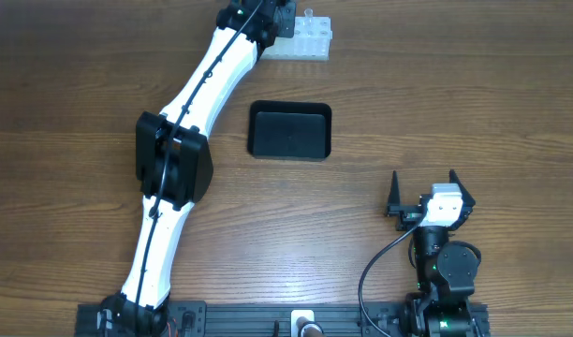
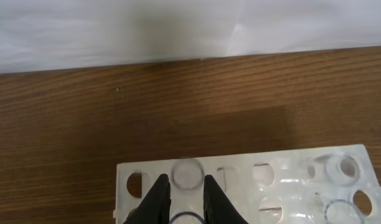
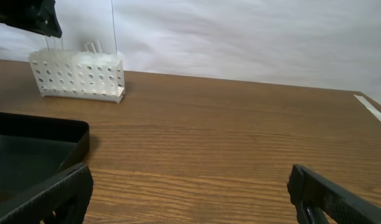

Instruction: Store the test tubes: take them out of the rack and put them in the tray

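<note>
At the counter's (image 1: 474, 94) far edge the left gripper (image 2: 185, 180), nearly closed, grips one test tube (image 2: 186, 173) in the single rack (image 2: 265, 199). It should now lift straight up. I count at least three tubes, one empty tray (image 1: 289, 131) mid-counter, and the right gripper (image 1: 425, 187) spread wide by the near edge.

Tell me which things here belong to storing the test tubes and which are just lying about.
Job: white rack, test tubes, black tray, left tool.
Not the job: wooden table, white wall, pale strip at the table's edge.
</note>
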You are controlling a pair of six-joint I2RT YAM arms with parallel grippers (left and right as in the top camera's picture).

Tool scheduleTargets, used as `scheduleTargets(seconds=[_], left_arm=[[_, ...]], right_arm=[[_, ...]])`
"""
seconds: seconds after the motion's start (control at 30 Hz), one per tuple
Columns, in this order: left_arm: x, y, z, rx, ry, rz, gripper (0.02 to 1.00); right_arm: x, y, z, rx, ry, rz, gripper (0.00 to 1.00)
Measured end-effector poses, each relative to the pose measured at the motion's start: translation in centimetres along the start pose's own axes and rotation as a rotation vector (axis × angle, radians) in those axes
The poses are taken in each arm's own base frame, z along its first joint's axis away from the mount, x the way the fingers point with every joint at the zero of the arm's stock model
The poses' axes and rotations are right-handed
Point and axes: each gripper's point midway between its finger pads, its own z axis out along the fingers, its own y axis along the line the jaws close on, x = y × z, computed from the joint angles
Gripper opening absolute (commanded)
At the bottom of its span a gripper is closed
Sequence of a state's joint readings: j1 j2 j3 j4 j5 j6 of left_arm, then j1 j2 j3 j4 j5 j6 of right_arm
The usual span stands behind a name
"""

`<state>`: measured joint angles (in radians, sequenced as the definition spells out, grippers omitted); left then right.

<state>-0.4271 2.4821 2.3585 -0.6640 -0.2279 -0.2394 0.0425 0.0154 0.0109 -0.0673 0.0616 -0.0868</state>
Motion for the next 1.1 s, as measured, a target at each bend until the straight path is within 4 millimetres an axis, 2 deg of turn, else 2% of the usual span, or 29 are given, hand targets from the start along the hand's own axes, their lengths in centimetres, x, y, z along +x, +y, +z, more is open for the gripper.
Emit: scheduleTargets(seconds=[0.33,0.77,0.93,1.1], left_arm=[[-0.5,0.0,-0.7,-0.005,-0.011,0.000,0.036],[-4.3,-0.1,-5.4,0.016,-0.094,-0.017,0.040],[-4.2,-0.2,-7.1,0.016,-0.074,-0.007,0.038],[-2.8,0.0,-9.5,0.009,0.005,-0.012,0.036]], right_arm=[[0.0,0.0,0.0,0.000,0.000,0.000,0.991],[0.0,0.0,0.0,0.000,0.000,0.000,0.993],[0.0,0.0,0.0,0.000,0.000,0.000,0.991],[0.0,0.0,0.0,0.000,0.000,0.000,0.993]])
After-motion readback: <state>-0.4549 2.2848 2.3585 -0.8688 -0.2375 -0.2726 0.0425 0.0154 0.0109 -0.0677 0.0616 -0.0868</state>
